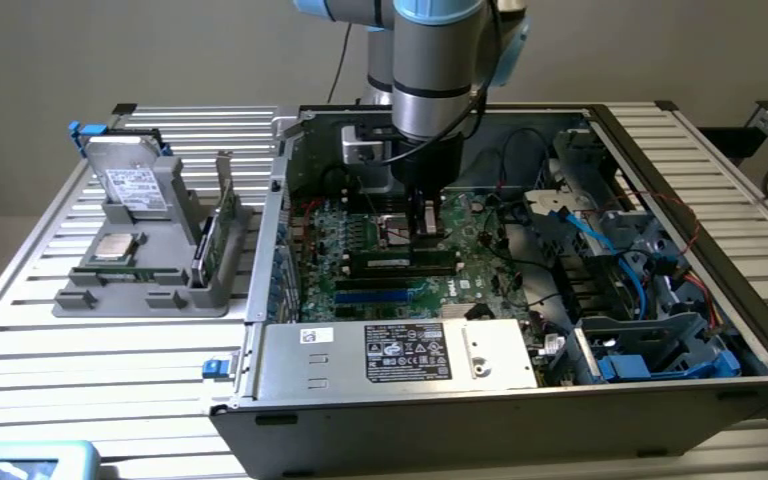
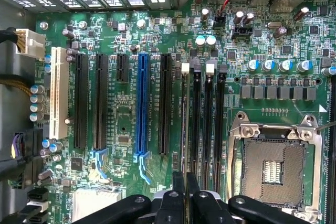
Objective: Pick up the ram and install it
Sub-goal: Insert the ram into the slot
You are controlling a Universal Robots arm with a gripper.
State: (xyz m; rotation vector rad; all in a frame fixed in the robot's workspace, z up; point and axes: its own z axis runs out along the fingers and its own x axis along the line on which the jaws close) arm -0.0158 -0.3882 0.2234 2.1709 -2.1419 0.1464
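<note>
My gripper [image 1: 423,236] reaches down into the open computer case [image 1: 491,420] over the green motherboard [image 1: 357,245]. It is shut on the ram [image 1: 391,263], a long thin stick with dark chips and a small label, held level just above the board. In the wrist view the ram [image 2: 185,129] appears edge-on as a thin line running out from my gripper [image 2: 185,184]. It lies along the first black memory slot, beside the other black slots [image 2: 208,124]. Whether it sits fully in the slot I cannot tell.
An empty CPU socket [image 2: 270,166] lies beside the slots. The power supply [image 1: 398,350] and a drive cage with blue cables [image 1: 651,330] crowd the case. Outside, at the exterior view's left, a grey holder [image 1: 144,295] carries a metal drive [image 1: 135,185] and a wider green card [image 1: 228,215].
</note>
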